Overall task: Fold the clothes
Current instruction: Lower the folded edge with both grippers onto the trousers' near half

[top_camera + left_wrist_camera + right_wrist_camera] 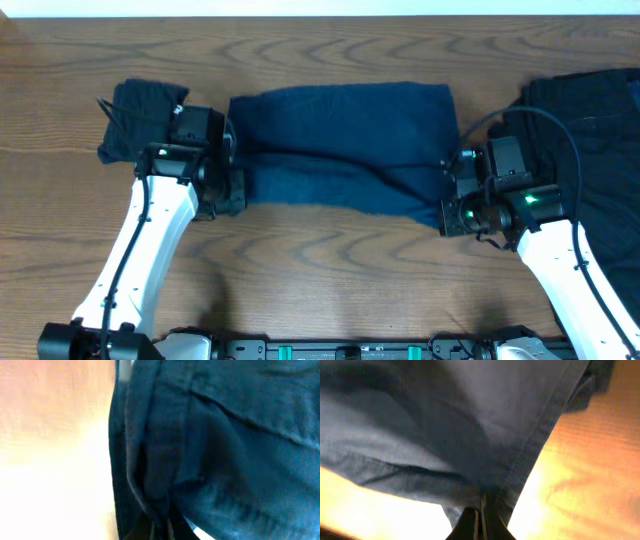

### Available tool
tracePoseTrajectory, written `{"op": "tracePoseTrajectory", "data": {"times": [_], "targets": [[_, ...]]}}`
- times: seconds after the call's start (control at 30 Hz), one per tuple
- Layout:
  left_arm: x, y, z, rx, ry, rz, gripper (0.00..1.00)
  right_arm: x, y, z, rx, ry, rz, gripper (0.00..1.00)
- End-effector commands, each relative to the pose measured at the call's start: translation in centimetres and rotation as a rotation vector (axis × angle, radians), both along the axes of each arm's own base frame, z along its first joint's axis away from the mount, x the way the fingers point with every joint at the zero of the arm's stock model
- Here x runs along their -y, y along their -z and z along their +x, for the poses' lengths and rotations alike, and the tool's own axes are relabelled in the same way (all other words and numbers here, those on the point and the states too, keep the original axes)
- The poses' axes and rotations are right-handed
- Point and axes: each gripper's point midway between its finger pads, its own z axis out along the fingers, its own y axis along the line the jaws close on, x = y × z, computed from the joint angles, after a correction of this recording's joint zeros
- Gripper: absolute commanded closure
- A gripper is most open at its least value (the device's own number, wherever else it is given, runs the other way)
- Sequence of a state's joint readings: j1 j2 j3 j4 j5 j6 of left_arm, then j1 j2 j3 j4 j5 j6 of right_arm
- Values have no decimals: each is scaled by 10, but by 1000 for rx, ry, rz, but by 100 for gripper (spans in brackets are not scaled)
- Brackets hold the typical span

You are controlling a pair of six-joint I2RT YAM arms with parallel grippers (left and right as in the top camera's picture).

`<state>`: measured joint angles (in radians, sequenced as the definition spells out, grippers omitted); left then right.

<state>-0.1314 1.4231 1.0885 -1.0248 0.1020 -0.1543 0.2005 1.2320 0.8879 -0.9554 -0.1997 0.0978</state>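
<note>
Navy garment (pixel 350 130): lay mid-worktop between the two arms, its long axis running left to right (a soft crease followed that length).
Worktop (pixel 330 270): wood-grain, carrying all the cloth.
Left jaws: closed to a narrow pinch on the garment's near-left edge; the left wrist view showed a seamed band bunched into the tips.
Right jaws: closed tight on the near-right corner; the right wrist view showed a stitched edge drawn down between the tips.
Key relation: from each pair of jaws the cloth spread toward the centre and the far side. The left arm (pixel 150 230) stood at the left end and the right arm (pixel 560 250) at the right end, neither nearer than the other.
Likely step: with the near edge held at both ends, the arms would probably bring it nearer and lay it down, spreading the garment out.
Count: three garments, namely the navy one, a black cloth (pixel 135 115) far left beside the left arm, and a dark garment (pixel 600 130) at the right; two arms.
</note>
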Motion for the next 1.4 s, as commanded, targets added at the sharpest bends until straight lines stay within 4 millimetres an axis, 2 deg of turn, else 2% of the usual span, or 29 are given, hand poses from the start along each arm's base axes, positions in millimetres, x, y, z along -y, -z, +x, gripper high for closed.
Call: {"op": "tracePoseTrajectory", "data": {"times": [0.0,0.2,0.4,0.43,0.5,0.53,0.63,0.7,0.73,0.77,0.8,0.87,0.9,1.03,1.17,1.23,1.3,1.33,1.37], "targets": [[-4,6,-14,-56,-35,6,93,3,3,-13,-63,44,1,99],[-6,13,-30,-119,-75,13,93,8,8,-39,-181,90,-17,99],[-8,14,-48,-189,-76,23,92,10,10,-50,-236,138,-21,99],[-8,14,-51,-202,-76,25,85,11,11,-52,-245,148,-21,98],[-9,13,-57,-228,-76,30,83,11,11,-56,-267,166,-23,97],[-9,13,-61,-241,-76,32,78,10,11,-57,-276,167,-17,96],[-10,12,-66,-263,-76,35,56,4,10,-63,-305,160,16,83],[-10,12,-69,-276,-87,37,48,0,8,-68,-328,156,41,73],[-11,11,-71,-283,-87,39,44,-2,7,-71,-342,150,55,59],[-11,11,-72,-290,-87,40,41,-4,7,-74,-353,143,62,40],[-11,11,-73,-293,-87,40,40,-5,6,-76,-361,132,71,33],[-11,9,-72,-288,-86,39,40,-9,4,-73,-346,99,90,23],[-10,7,-69,-278,-87,38,40,-8,1,-68,-322,93,90,22],[-8,-7,-53,-217,-92,22,40,-10,-16,-42,-222,103,111,26],[1,-16,-39,-161,-95,-27,40,-13,-26,-25,-151,98,124,43],[2,-15,-39,-159,-94,-33,42,-10,-22,-26,-161,117,103,55],[2,-12,-39,-158,-94,-33,50,-6,-15,-28,-169,120,77,74],[2,-11,-37,-154,-95,-34,56,-5,-11,-29,-173,122,69,85],[2,-8,-35,-145,-94,-36,66,-4,-6,-30,-180,131,63,91]]}}
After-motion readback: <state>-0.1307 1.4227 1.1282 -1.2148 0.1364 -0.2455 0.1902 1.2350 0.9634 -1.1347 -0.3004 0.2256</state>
